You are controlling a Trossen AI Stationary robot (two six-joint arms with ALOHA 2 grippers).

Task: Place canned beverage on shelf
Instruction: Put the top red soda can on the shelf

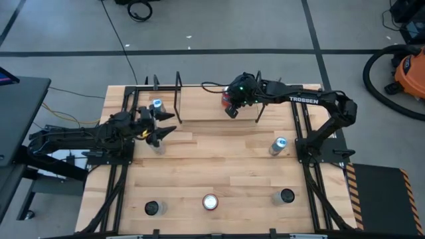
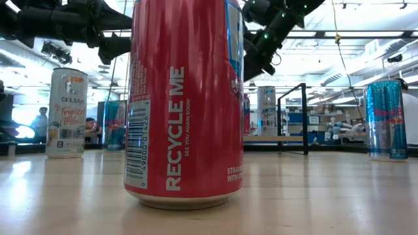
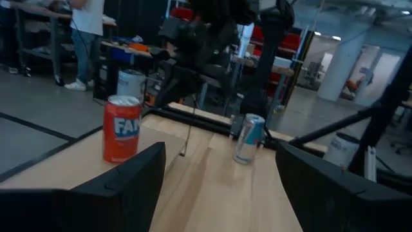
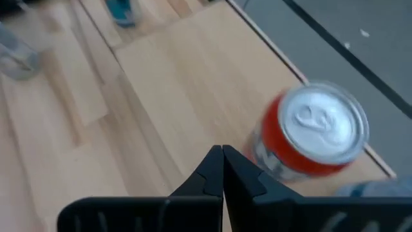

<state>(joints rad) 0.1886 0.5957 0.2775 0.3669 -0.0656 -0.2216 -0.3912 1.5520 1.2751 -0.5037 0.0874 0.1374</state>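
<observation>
The red can [image 4: 308,138] is standing upright near the tabletop's far edge, just right of the middle, its silver lid facing up in the right wrist view; in the left wrist view [image 3: 121,128] white letters reading "FA" are showing on its side. The right tool [image 4: 223,161] is hovering just beside it with its fingers pressed together, holding nothing. The shelf [image 1: 166,99] is sitting at the middle of the tabletop's far edge, black rod uprights rising at its sides, with a blue-topped can [image 1: 157,105] standing on it. The left tool [image 1: 161,128] is hanging just left of the shelf, its fingers spread wide and empty.

In the low view a large red can [image 2: 185,104] is filling the foreground at the tabletop's near edge, printed "RECYCLE ME" and "SEE YOU AGAIN SOON!", with a barcode; a pale can [image 2: 66,112] reading "CELSIUS" is standing toward the near left corner; a blue and silver can [image 2: 386,119] is showing a Red Bull mark toward the near right corner; another slim can [image 1: 279,145] is standing by the right edge. "TROSSEN" is running along the right arm [image 1: 305,99].

The tabletop [image 1: 219,166] is light wood planks on a black frame; grey floor with dark lines is lying around it; a person [image 3: 85,32] is standing by benches beyond.
</observation>
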